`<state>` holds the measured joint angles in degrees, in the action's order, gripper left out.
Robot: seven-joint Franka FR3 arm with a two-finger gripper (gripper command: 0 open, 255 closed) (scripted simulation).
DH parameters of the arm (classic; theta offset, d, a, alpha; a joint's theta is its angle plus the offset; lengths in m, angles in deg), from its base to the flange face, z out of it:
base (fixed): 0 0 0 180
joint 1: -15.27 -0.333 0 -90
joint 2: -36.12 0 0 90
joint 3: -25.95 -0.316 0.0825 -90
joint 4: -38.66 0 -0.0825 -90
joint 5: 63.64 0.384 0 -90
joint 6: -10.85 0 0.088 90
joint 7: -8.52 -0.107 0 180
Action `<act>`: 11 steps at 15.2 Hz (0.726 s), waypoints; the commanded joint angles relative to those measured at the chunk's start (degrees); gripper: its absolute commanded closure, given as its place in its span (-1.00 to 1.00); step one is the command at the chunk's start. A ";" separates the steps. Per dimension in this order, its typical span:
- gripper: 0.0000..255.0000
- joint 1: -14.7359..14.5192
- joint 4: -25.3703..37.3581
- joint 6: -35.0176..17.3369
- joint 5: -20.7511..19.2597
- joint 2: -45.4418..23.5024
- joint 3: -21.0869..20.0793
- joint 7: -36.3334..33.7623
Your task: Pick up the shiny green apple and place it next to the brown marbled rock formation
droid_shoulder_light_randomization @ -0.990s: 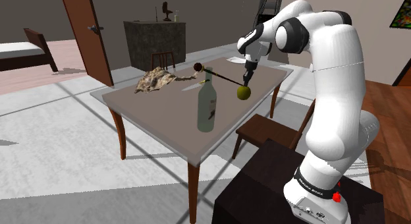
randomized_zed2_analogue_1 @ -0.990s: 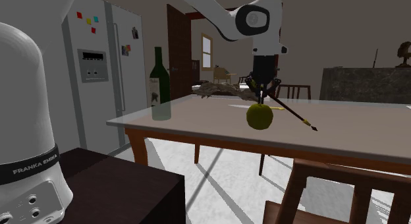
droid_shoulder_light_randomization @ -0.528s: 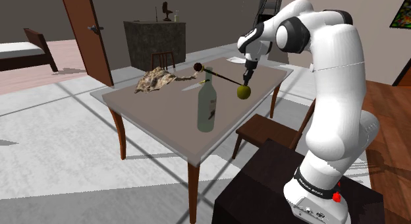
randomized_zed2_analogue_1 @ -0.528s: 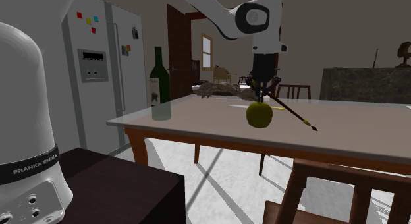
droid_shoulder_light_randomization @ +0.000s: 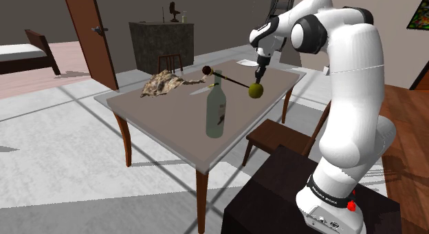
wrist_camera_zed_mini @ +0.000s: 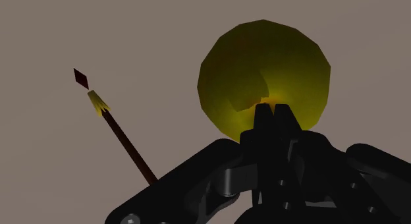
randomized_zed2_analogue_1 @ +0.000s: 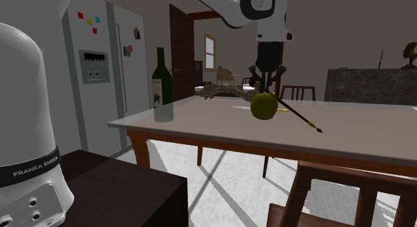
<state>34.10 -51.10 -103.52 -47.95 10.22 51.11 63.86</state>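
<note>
Gripper [droid_shoulder_light_randomization: 258, 80] clenches apple [droid_shoulder_light_randomization: 256, 91] right of shoulder view's centre; carry it high leftward to rock [droid_shoulder_light_randomization: 162, 83], clearing stick [droid_shoulder_light_randomization: 230, 79] and bottle [droid_shoulder_light_randomization: 216, 110].

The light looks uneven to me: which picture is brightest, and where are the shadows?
Shoulder view: brightest, grey shadow bands crossing the pale floor around the table. Second exterior view: dimmer, the apple dull olive. Wrist view: dim, the apple dark with a small orange glow beside the gripper.
</note>
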 commanded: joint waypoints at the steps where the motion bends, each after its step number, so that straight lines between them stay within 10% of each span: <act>1: 1.00 0.00 1.10 1.46 -0.29 0.40 0.14 -0.29; 11: 1.00 0.28 6.89 8.40 -1.29 1.76 0.63 -1.38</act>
<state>34.47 -44.53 -95.76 -49.06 11.63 51.69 62.67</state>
